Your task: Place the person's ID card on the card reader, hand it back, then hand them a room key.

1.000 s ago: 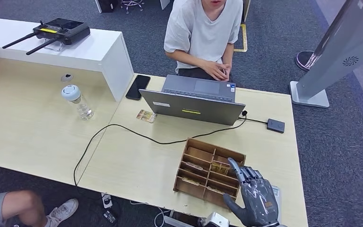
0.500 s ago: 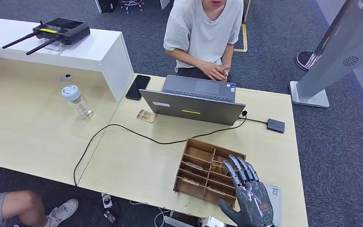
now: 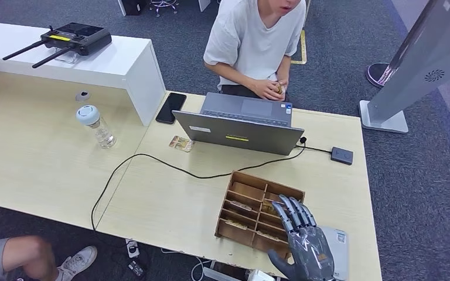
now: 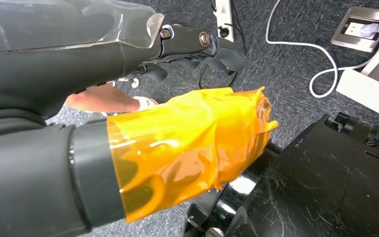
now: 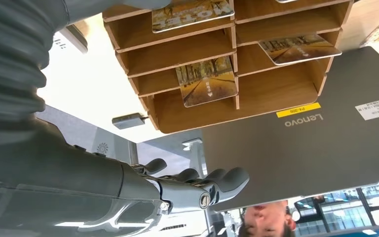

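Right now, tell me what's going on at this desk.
The robot's right hand hovers with fingers spread and empty over the near edge of the wooden card tray, whose slots hold room key cards. A seated person waits behind the laptop, holding something small. The card reader lies bare beside the tray. The left hand hangs by the floor.

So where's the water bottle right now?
In the head view the water bottle stands upright on the table's left part, near the white counter.

The left hand (image 4: 177,98), its thumb in orange film, hangs over grey carpet (image 4: 286,74) with white cables (image 4: 321,54).
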